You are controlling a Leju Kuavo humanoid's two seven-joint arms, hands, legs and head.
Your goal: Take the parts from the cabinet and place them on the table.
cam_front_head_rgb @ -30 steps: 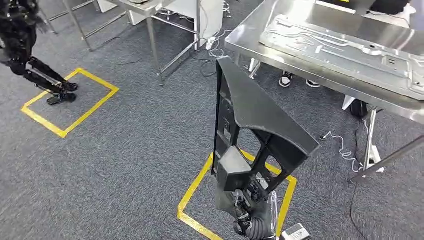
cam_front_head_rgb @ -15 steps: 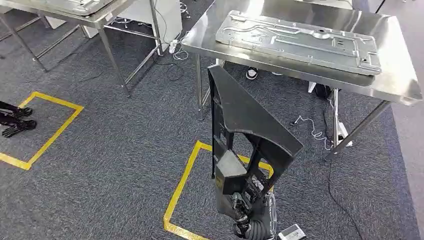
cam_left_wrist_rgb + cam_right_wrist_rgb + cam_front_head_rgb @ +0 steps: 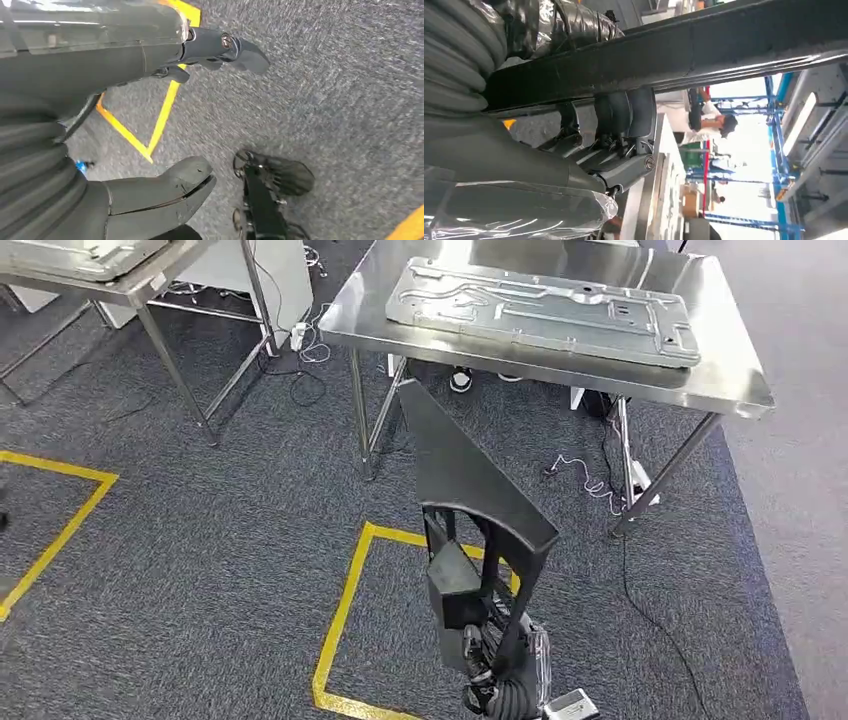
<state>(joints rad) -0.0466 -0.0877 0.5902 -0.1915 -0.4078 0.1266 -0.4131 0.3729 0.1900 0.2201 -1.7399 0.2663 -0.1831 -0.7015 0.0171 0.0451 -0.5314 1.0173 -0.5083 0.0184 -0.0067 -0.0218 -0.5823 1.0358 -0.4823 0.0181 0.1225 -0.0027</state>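
A large black plastic part (image 3: 470,490), a long wedge with open frames at its lower end, stands upright in front of me. My right hand (image 3: 490,660) grips it from below at its lower end. In the right wrist view the fingers (image 3: 624,120) wrap the part's black bar (image 3: 704,45). Ahead stands a steel table (image 3: 725,390) with a flat silver metal panel (image 3: 540,305) lying on it. My left hand (image 3: 100,65) hangs over the carpet, its thumb (image 3: 165,190) and fingers (image 3: 220,45) apart with nothing between them.
A second steel table (image 3: 120,285) stands at the far left. Yellow tape squares (image 3: 345,610) mark the grey carpet. White cables (image 3: 590,480) lie under the near table, and a person's shoe (image 3: 461,380) shows behind its legs.
The camera has moved: the table with the panel now sits more in front of me. The black part stays in my right hand.
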